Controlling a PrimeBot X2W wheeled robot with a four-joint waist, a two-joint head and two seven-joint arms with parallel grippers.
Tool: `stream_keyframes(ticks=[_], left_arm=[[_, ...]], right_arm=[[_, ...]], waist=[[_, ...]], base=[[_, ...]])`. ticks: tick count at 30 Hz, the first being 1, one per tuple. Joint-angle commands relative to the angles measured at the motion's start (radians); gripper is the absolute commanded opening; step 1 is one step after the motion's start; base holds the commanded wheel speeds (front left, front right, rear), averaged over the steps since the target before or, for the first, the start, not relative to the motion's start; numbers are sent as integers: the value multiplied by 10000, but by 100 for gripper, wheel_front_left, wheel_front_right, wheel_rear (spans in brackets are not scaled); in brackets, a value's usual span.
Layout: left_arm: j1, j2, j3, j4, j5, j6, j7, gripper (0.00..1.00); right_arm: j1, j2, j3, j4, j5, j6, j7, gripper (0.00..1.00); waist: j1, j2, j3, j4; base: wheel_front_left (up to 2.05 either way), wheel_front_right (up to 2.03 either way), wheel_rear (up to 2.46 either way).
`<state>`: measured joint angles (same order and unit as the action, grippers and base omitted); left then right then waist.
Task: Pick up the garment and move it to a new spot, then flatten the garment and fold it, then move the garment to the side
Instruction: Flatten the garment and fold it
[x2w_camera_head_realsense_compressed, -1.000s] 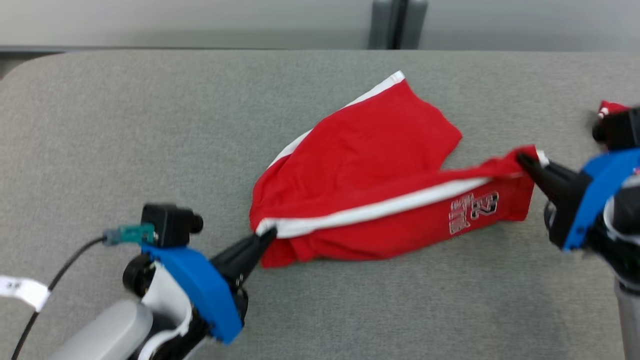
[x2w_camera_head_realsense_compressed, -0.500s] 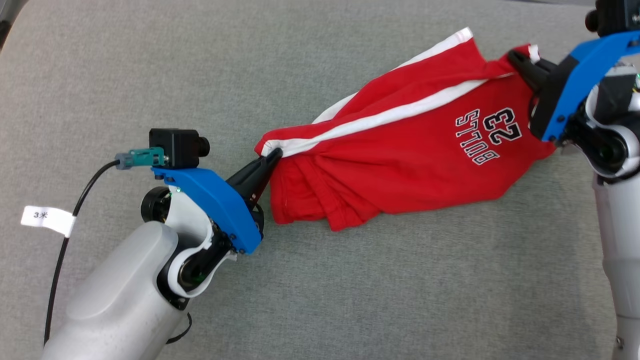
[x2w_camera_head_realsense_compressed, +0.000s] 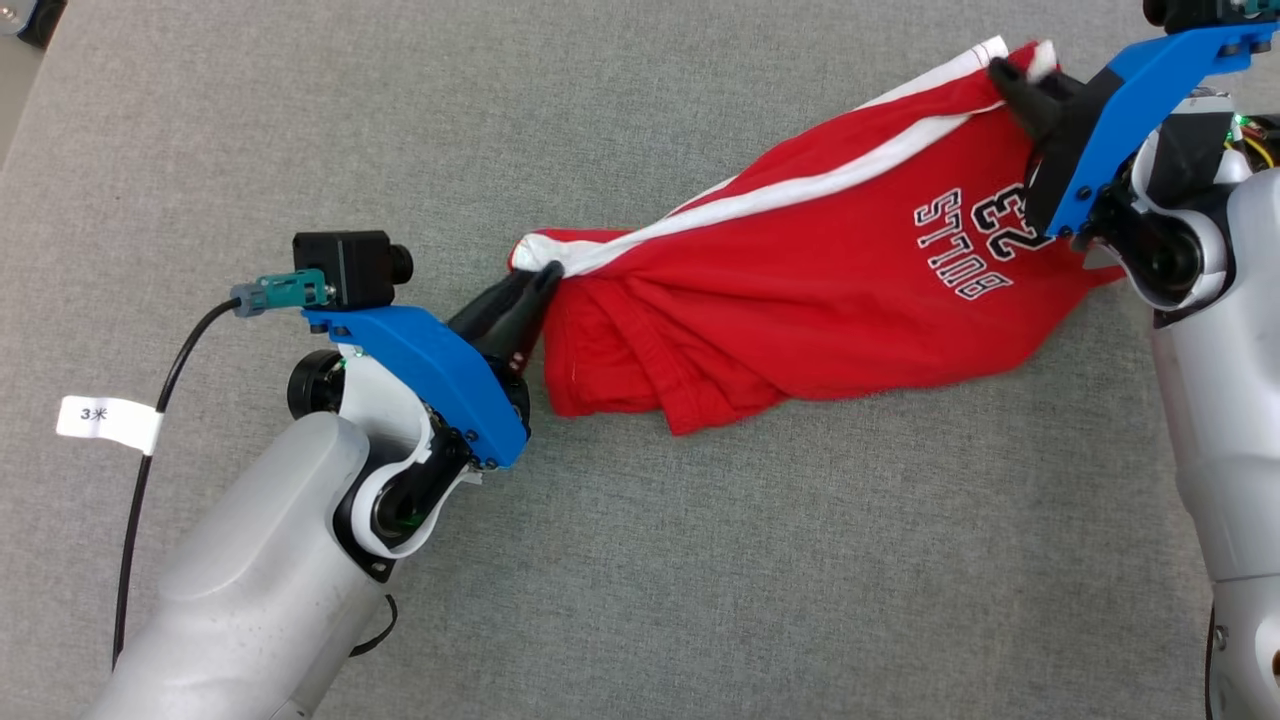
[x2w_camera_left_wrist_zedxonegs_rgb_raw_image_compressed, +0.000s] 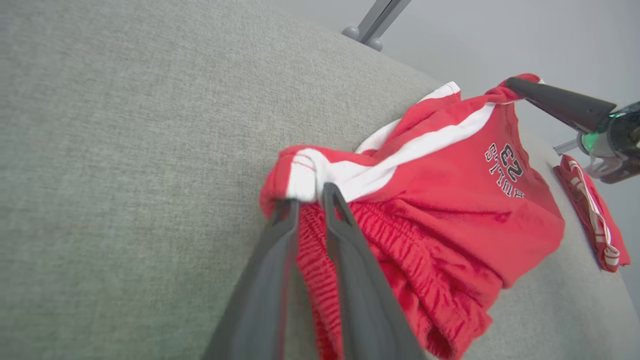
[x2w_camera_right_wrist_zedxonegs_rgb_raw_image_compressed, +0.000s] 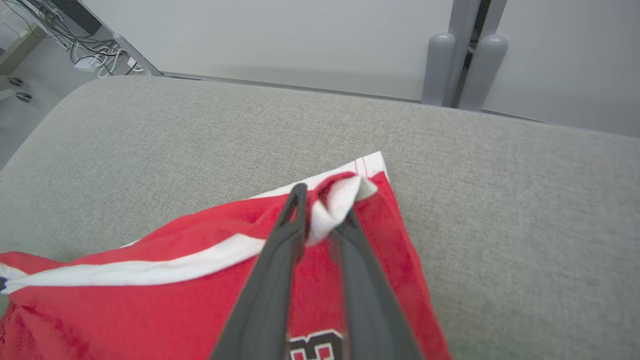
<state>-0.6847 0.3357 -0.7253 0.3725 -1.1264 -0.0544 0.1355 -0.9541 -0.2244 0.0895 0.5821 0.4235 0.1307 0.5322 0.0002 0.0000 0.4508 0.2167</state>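
Soft red garment (x2w_camera_head_realsense_compressed: 800, 300) stretched across a grey woven table (x2w_camera_head_realsense_compressed: 300, 120).
The left gripper (x2w_camera_head_realsense_compressed: 547, 274) pinches its ribbed, white-banded corner; creased folds sag onto the coarse cloth in the middle; the right gripper (x2w_camera_head_realsense_compressed: 1008, 80) clamps the bunched white-striped hem, held raised.

Worktop (x2w_camera_head_realsense_compressed: 700, 560): wide, padded, covered in light grey woven fabric; far left corner rounded.
Wall (x2w_camera_right_wrist_zedxonegs_rgb_raw_image_compressed: 280, 35): plain, pale grey-white, just behind the worktop's far edge.
Posts (x2w_camera_right_wrist_zedxonegs_rgb_raw_image_compressed: 465, 65): two, grey, round-topped, upright, side by side against the wall.
Floor (x2w_camera_right_wrist_zedxonegs_rgb_raw_image_compressed: 50, 75): grey, beyond the rounded corner.
Cables (x2w_camera_right_wrist_zedxonegs_rgb_raw_image_compressed: 100, 60): loose tangle on the floor.
Light: soft, even.
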Motion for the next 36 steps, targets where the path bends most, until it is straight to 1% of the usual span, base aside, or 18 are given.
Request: stream_keyframes(ticks=[1, 4, 8, 10, 14, 16, 18, 19, 20, 21, 24, 27, 31, 34, 36], left_arm=[[-172, -52, 15, 139, 42, -71, -88, 100], [-6, -121, 3, 286, 1, -158, -256, 100], [377, -114, 147, 360, 134, -284, -1013, 100], [558, -79, 222, 358, 299, -362, -1634, 100], [1085, -100, 448, 397, 817, -499, -3403, 100], [1226, -75, 661, 458, 1255, -540, -3843, 100], [1416, -143, 989, 539, 1798, -530, -3982, 100], [1482, -257, 1444, 383, 2188, -447, -4011, 100], [1482, -257, 1444, 383, 2188, -447, -4011, 100], [1831, -492, 2272, 64, 3194, -364, -4002, 100], [2371, -795, 3188, -361, 4906, -246, -4007, 100], [2820, -1246, 4028, -616, 5928, -306, -4011, 100], [3260, -1740, 4794, -781, 6690, -512, -4011, 100], [3376, -1884, 5058, -816, 6977, -608, -4011, 100], [3487, -1992, 5236, -837, 7157, -683, -4012, 100]], right_arm=[[-177, 12, 128, 199, 119, 1, -235, 100], [-152, -12, 389, 427, 362, 1, -541, 100], [118, -240, 787, 489, 901, 1, -769, 100], [291, -477, 980, 397, 1077, 1, -922, 100], [719, -947, 1246, 274, 1316, 1, -1340, 100], [922, -1157, 1265, 271, 1427, 1, -1523, 100], [1125, -1364, 1304, 346, 1413, 1, -1709, 100], [1215, -1447, 1314, 381, 1400, 1, -1810, 100], [1215, -1447, 1314, 381, 1400, 1, -1810, 100], [1334, -1559, 1300, 476, 1340, 1, -2066, 100], [1462, -1595, 1220, 736, 1360, 1, -2406, 100], [1464, -1533, 1116, 1114, 1411, 1, -2539, 100], [1296, -1510, 924, 1733, 1295, 1, -2731, 100], [1147, -1526, 746, 2099, 1188, 1, -2839, 100], [1050, -1425, 583, 2491, 1125, 1, -2894, 100]], waist=[[-2, 0, -43, -5], [-2, 0, -193, -34], [-2, 0, -502, -76], [-2, 0, -663, -87], [-2, 0, -959, -72], [-2, 0, -1039, -51], [-2, 0, -1094, -18], [-2, 0, -1104, 12], [-2, 0, -1104, 12], [-2, 0, -1112, 68], [-2, 0, -1075, 137], [-2, 0, -1012, 257], [-2, 0, -911, 473], [-2, 0, -852, 597], [-2, 0, -803, 707]], base=[[0, 0, 0], [0, 0, 0], [0, 0, 0], [0, 0, 0], [0, 0, 0], [0, 0, 0], [0, 0, 0], [0, 0, 0], [0, 0, 0], [0, 0, 0], [0, 0, 0], [0, 0, 0], [0, 0, 0], [0, 0, 0], [0, 0, 0]])
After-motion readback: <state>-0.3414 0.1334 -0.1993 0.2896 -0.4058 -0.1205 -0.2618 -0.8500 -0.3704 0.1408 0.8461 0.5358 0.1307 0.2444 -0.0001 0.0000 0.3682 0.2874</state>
